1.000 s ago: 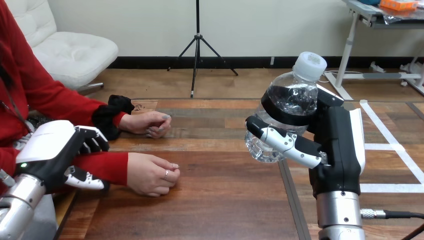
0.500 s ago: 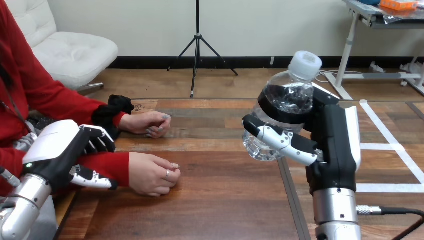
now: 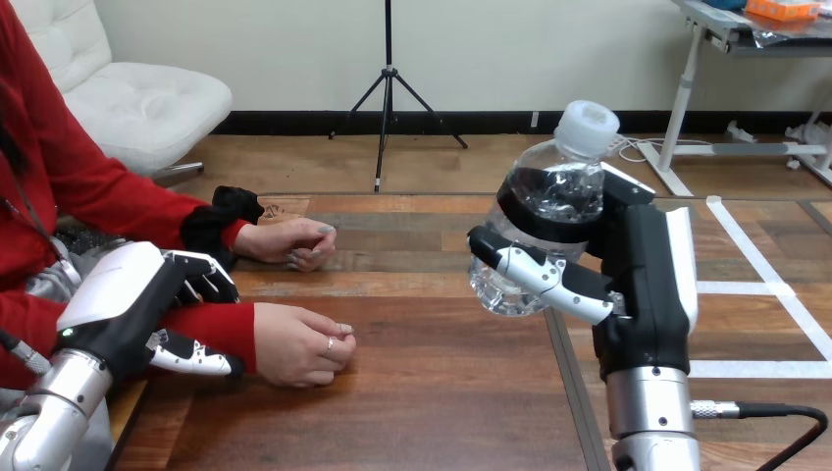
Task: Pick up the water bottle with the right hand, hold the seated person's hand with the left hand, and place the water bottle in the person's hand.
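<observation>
Since the clear thin-walled plastic water bottle [image 3: 559,186] with its white cap [image 3: 587,128] likely dents and slips, the right hand [image 3: 648,285] curled round its belly, raised above the wooden desk [image 3: 422,392], suits it. The left hand [image 3: 118,309] lies at the person's red-sleeved wrist [image 3: 211,329]; I cannot tell its grip.

We see a pale wall [image 3: 540,49] at the back, closed off along its foot by a black baseboard [image 3: 294,123]. Below it runs a wooden floor [image 3: 442,162] in warm brown planks. A white padded chair [image 3: 137,103] stands at the far left. A black tripod [image 3: 387,88] rises near the middle, its legs spread on the floor. At the upper right we find a white-legged desk [image 3: 687,98]. Nearest us lies a dark wooden table [image 3: 422,402], with white tape lines [image 3: 755,250] at its right.
</observation>
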`<state>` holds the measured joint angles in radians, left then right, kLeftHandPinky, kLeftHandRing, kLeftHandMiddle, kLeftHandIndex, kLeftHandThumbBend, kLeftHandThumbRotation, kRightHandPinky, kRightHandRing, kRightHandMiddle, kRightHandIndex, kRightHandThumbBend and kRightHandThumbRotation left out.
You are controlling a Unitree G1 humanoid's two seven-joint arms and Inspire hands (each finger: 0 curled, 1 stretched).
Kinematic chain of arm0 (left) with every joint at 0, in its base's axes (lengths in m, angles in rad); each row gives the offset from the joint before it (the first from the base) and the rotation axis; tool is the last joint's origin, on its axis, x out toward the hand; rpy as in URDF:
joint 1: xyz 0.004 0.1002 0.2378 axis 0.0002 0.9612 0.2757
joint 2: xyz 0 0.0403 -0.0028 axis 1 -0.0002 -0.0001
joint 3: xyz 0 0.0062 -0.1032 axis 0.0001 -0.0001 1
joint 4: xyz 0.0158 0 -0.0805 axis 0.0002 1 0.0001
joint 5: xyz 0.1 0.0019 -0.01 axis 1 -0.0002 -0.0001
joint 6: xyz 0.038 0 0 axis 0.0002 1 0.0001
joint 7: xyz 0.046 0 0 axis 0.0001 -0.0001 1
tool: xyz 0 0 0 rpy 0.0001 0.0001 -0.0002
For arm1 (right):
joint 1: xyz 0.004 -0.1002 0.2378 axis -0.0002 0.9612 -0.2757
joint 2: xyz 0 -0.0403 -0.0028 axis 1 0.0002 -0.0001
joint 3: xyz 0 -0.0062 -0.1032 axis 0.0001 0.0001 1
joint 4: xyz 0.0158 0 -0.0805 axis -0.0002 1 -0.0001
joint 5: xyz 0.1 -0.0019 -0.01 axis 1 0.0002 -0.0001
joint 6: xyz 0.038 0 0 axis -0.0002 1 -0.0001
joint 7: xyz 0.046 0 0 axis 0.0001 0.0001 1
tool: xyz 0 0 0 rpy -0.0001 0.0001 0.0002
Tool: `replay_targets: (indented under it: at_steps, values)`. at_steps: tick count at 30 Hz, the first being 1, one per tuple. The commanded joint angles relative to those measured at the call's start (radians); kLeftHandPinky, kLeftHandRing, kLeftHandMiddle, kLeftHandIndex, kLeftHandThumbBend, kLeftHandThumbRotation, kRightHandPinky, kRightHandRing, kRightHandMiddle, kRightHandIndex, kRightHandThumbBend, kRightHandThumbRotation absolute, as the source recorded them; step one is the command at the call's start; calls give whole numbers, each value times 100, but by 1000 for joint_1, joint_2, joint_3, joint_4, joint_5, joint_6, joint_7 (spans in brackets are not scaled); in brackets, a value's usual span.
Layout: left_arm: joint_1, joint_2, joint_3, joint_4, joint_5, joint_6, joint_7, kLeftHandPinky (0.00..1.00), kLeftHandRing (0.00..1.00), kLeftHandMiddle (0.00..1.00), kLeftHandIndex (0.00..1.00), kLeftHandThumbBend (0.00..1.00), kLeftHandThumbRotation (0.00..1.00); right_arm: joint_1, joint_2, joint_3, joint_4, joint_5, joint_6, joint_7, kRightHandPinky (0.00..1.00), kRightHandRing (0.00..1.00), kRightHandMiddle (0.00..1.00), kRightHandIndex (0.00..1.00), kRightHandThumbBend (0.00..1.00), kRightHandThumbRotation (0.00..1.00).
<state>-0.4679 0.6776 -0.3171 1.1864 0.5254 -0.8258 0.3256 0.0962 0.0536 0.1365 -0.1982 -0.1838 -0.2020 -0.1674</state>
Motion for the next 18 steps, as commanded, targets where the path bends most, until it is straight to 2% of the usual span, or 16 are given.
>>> replay_targets:
  at_steps: [1,12,18]
  values:
    - [-39,-17,19,-46,-7,-14,12,44,48,52,50,92,0,-79,33,9,-13,-10,-22,-14,27,33,45,45,78,0]
    - [-37,-13,19,-52,-6,3,3,45,49,52,51,92,0,-76,35,15,-21,-17,-14,-23,27,33,45,45,78,0]
    - [-36,-3,9,-53,14,7,22,46,50,53,52,92,0,-75,34,13,-25,1,-13,-14,27,33,45,45,78,0]
